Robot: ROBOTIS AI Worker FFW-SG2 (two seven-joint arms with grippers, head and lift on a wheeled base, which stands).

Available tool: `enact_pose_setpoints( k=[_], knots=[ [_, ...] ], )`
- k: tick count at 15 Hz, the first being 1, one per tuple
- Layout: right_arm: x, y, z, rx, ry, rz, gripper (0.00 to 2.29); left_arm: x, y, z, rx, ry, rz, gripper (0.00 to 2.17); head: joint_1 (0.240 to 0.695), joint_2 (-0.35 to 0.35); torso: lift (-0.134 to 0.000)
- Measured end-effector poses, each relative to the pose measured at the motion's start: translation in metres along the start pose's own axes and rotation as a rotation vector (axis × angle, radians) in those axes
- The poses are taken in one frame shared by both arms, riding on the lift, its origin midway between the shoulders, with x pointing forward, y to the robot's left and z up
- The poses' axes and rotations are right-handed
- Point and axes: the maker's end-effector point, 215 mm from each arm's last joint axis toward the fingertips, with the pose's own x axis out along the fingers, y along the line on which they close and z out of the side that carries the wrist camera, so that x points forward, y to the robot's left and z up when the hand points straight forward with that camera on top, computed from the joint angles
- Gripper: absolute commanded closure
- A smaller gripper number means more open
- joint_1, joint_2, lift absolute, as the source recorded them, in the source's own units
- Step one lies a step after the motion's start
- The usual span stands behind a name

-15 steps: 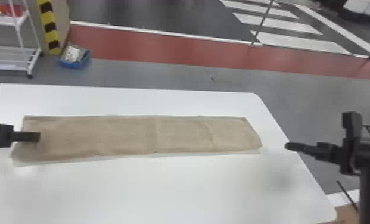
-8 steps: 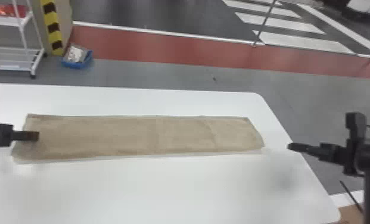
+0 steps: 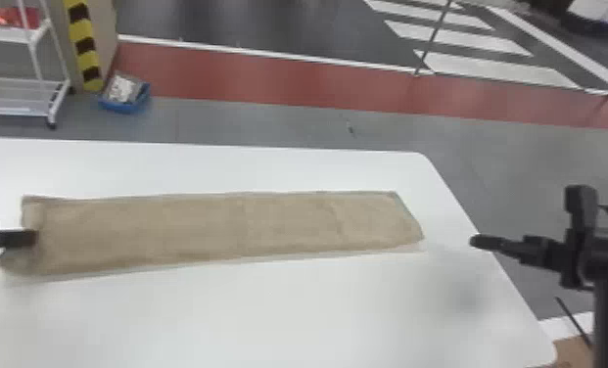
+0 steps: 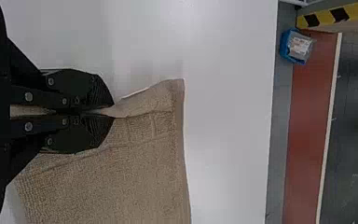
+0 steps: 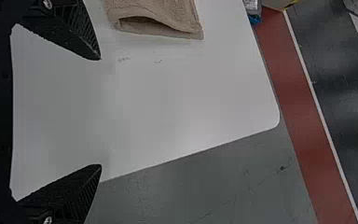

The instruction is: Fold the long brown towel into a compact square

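The brown towel (image 3: 219, 225) lies as a long strip across the white table, its left end slightly raised. At that end is my left gripper (image 3: 34, 238). In the left wrist view my left gripper (image 4: 112, 112) is shut on the edge of the towel (image 4: 144, 172), with cloth pinched between the fingertips. My right gripper (image 3: 474, 241) is over the table's right edge, a short way from the towel's right end. In the right wrist view my right gripper (image 5: 100, 112) stands wide open with nothing between its fingers, and the towel's folded end (image 5: 158, 18) is off to one side.
The white table (image 3: 288, 313) has a slanting right edge (image 3: 493, 259) beneath the right gripper. Beyond the table, on the floor, are a blue bin (image 3: 124, 93) and a white shelf rack (image 3: 18, 83) at the far left.
The head view has shifted very slightly. My left gripper has closed on the towel and drawn its left end a little to the left; my right gripper holds the same place.
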Motion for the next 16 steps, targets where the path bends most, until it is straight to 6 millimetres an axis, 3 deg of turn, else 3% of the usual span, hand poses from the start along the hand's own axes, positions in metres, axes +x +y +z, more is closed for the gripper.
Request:
enact_pose_setpoints(
  k=[4,7,9,11,13,16],
  knots=[
    [0.001,0.005,0.000,0.000,-0.005,0.011,0.05,-0.050,-0.003,-0.027,-0.013,-0.027,-0.042,1.79,0.695,-0.287,-0.124],
    [0.003,0.031,-0.001,0.028,-0.022,0.065,0.06,-0.075,-0.004,-0.048,-0.004,-0.030,-0.051,1.79,0.695,-0.268,-0.124],
    [0.004,0.057,0.006,0.031,-0.035,0.103,0.06,-0.083,-0.006,-0.053,0.006,-0.033,-0.058,1.79,0.695,-0.249,-0.124],
    [0.013,0.079,0.030,0.010,-0.051,0.121,0.06,-0.086,-0.009,-0.056,0.011,-0.033,-0.067,1.79,0.695,-0.221,-0.124],
    [0.031,0.092,0.044,0.005,-0.047,0.128,0.06,-0.086,-0.010,-0.058,0.013,-0.030,-0.073,1.79,0.695,-0.206,-0.124],
    [0.065,0.113,0.048,-0.060,-0.019,0.123,0.06,-0.087,-0.011,-0.062,0.013,-0.025,-0.079,1.79,0.695,-0.183,-0.124]
  ],
)
